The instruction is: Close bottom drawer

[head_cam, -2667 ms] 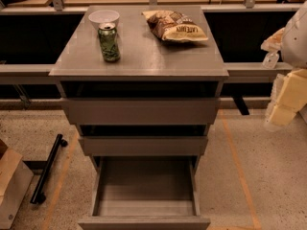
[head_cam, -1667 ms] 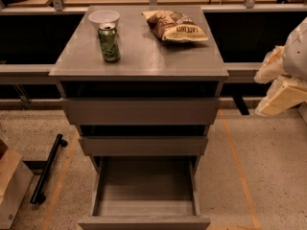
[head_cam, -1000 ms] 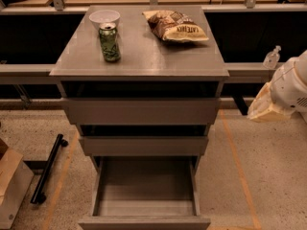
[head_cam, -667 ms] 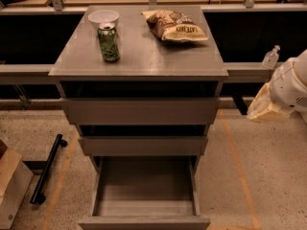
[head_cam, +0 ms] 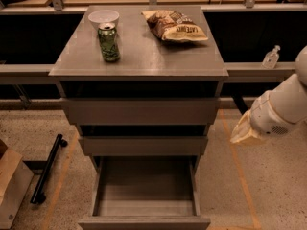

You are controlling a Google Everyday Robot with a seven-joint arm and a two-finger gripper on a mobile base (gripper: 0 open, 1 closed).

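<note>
We see the bottom drawer [head_cam: 145, 195] at 6 o'clock, pulled far out below the mid-width drawer front [head_cam: 143, 146] and the widest drawer front [head_cam: 140, 111]. It is grey-brown and the narrowest of the 3, with a plain handleless panel and a deep rectangular box. The gripper [head_cam: 243, 132] hangs at 3 o'clock, apart from the desk [head_cam: 144, 56]; it is shut.

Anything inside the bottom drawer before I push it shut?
The bottom drawer shows a bare floor with nothing in it. Its rear strip is hidden under the middle drawer front. The gripper hangs right of the cabinet, apart from it.
</note>
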